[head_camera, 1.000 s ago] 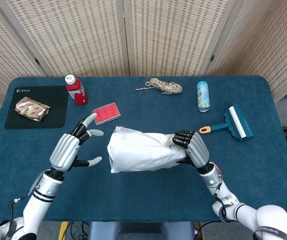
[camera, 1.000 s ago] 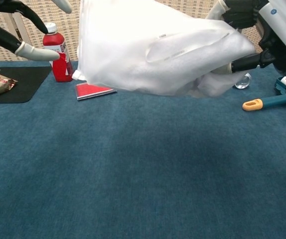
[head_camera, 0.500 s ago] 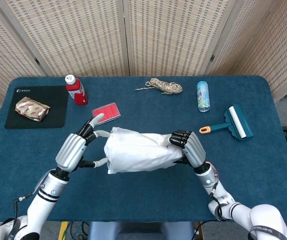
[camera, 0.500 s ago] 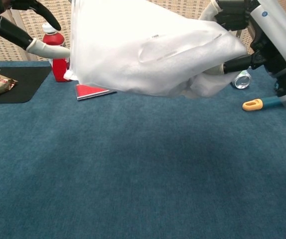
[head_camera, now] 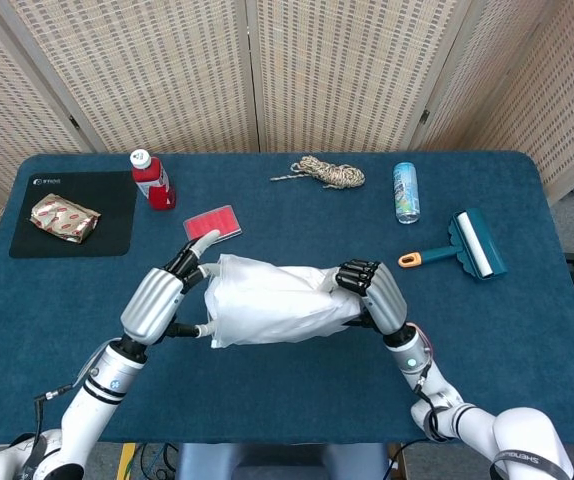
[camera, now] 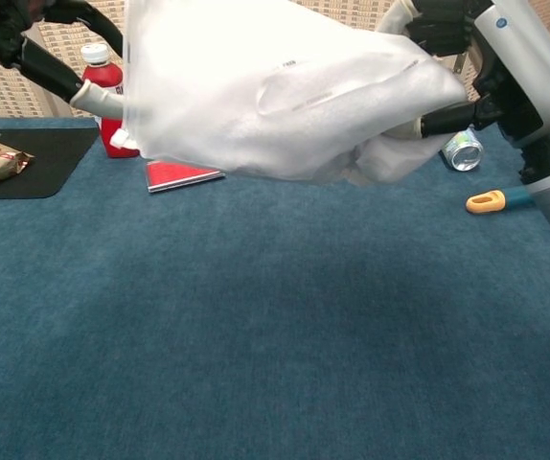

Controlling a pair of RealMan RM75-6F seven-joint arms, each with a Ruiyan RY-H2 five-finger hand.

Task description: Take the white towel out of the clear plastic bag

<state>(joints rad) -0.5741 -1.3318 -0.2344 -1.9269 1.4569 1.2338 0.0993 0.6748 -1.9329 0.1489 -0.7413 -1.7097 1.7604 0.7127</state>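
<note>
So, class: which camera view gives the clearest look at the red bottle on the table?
The head view: the red bottle stands whole and unobstructed beside the black mat. In the chest view the bottle is partly hidden behind the left robot hand and the clear plastic bag.

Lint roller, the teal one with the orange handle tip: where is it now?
The teal lint roller lies at the table's right side in the head view, beside the can lying on its side, beyond the right hand.
</note>
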